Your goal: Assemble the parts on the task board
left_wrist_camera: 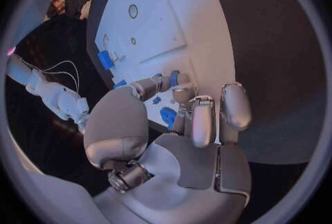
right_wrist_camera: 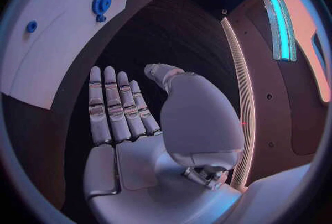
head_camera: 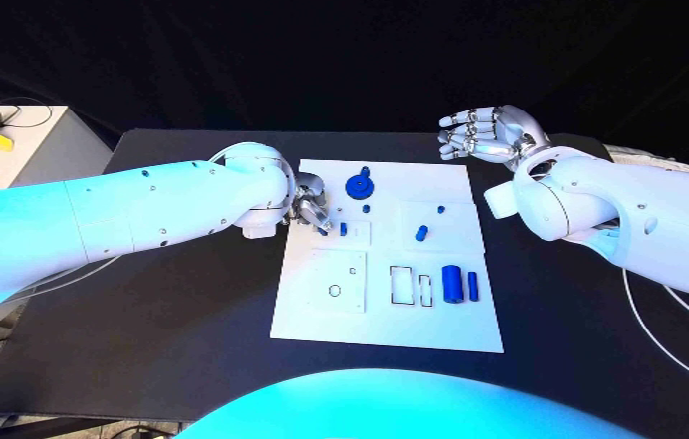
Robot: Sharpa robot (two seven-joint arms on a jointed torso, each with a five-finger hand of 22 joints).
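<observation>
The white task board [head_camera: 387, 315] lies mid-table. My left hand [head_camera: 312, 210] is at its left edge, fingers curled down, and thumb and a finger pinch a small blue peg [head_camera: 344, 228] [left_wrist_camera: 174, 77] above the board. Another blue piece [left_wrist_camera: 168, 116] lies just right of the fingers. My right hand [head_camera: 488, 132] [right_wrist_camera: 121, 113] hovers off the board's far right corner, fingers straight and holding nothing. On the board are a round blue part [head_camera: 360, 184] [right_wrist_camera: 102, 1], a slanted blue peg [head_camera: 422, 232], a blue cylinder [head_camera: 454, 283] and a thin blue bar [head_camera: 473, 284].
Rectangular recesses [head_camera: 403, 285] and a square plate with a hole [head_camera: 335, 285] sit on the board's near half. A white box [head_camera: 36, 145] stands off the table's far left corner. Black table [head_camera: 172, 310] lies bare on either side of the board.
</observation>
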